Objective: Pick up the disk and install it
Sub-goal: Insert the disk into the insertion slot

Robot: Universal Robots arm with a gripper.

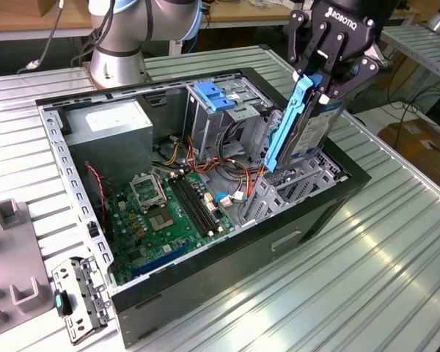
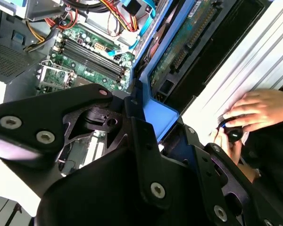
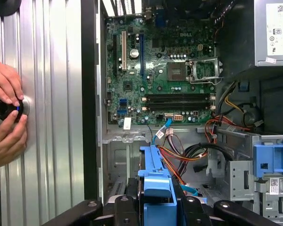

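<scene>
The disk [image 1: 315, 126], silver-grey with blue side rails, stands on edge over the drive cage [image 1: 279, 192] at the exterior view's right end of the open computer case [image 1: 227, 253]. Its lower edge is at the cage's top. My gripper [image 1: 321, 79] is above it, shut on the disk's upper end. In the second wrist view the disk's green circuit side [image 2: 188, 42] shows beyond the gripper [image 2: 162, 127]. In the first wrist view its blue rail [image 3: 156, 181] runs up from between the fingers [image 3: 125, 207].
Inside the case lie the green motherboard [image 1: 169, 213], a grey power-supply box [image 1: 106, 125], a ribbed blue latch piece [image 1: 220, 95] and loose coloured cables [image 1: 205, 158]. A person's hands [image 3: 4, 117] hold a small black object on the ribbed table [image 1: 367, 279]. Grey brackets [image 1: 77, 297] lie at the exterior view's left.
</scene>
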